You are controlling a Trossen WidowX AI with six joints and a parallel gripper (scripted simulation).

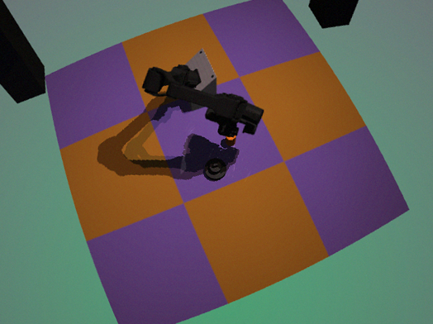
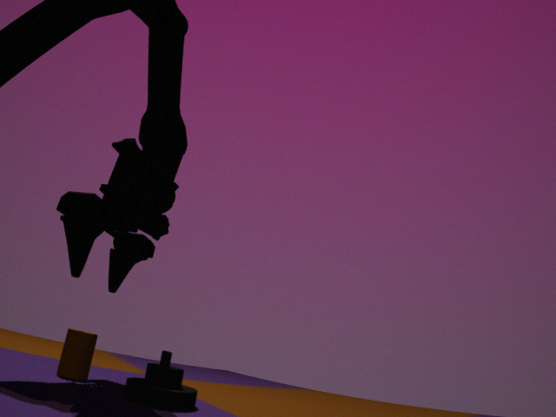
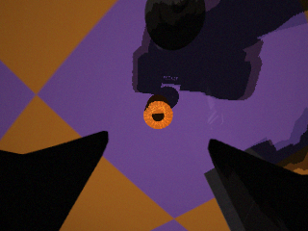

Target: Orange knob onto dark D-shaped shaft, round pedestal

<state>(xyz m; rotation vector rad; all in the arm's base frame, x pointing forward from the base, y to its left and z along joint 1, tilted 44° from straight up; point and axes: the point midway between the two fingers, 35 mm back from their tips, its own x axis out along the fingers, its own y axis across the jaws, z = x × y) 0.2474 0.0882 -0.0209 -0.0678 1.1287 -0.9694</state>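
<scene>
The orange knob (image 1: 230, 139) (image 2: 76, 355) (image 3: 166, 123) stands upright on a purple square. In the wrist view its top faces the camera and the dark D-shaped hole shows, flat side toward the top of the picture. The round dark pedestal (image 1: 208, 174) (image 2: 155, 395) (image 3: 174, 36) stands a short way from the knob, with its shaft (image 2: 165, 358) upright; the shaft's flat side cannot be made out. My gripper (image 2: 95, 284) (image 3: 158, 140) is open and empty, pointing down, well above the knob. In the wrist view the knob lies between and a little beyond the fingertips.
The arm's grey base plate (image 1: 201, 66) is on the checkered mat (image 1: 212, 237), behind the gripper in the top view. The arm's shadow falls across the pedestal. Two black posts (image 1: 9, 36) (image 1: 335, 2) stand beyond the mat's edges.
</scene>
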